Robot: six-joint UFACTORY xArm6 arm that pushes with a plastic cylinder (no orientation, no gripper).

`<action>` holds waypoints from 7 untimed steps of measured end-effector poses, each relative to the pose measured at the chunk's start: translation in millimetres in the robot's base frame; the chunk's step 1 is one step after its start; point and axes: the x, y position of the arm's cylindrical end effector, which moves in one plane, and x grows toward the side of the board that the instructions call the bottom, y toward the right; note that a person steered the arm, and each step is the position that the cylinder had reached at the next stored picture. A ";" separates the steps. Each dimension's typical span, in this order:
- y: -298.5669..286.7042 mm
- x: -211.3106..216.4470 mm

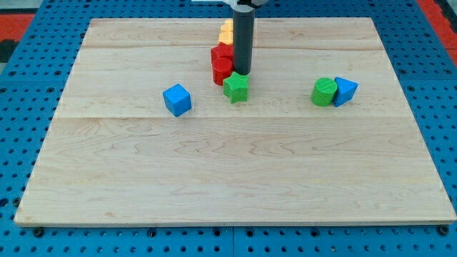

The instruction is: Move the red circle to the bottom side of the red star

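Two red blocks touch each other just left of the rod, an upper one (222, 53) and a lower one (222, 70). The lower is the circle and the upper the star. My tip (243, 73) rests on the board right against the lower red block's right side. It is just above a green star (235, 87). The rod hides part of the red blocks' right edges.
A yellow block (227, 32) sits directly above the red blocks, partly behind the rod. A blue cube (177, 99) lies to the left. A green circle (324, 91) and a blue block (345, 91) touch each other at the right. The wooden board (228, 178) lies on a blue pegboard.
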 end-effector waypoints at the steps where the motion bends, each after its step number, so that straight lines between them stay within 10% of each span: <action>1: 16.8 -1.9; 3: 94.5 75.7; 4: 11.7 147.3; 5: -148.7 132.1; 7: -163.5 84.8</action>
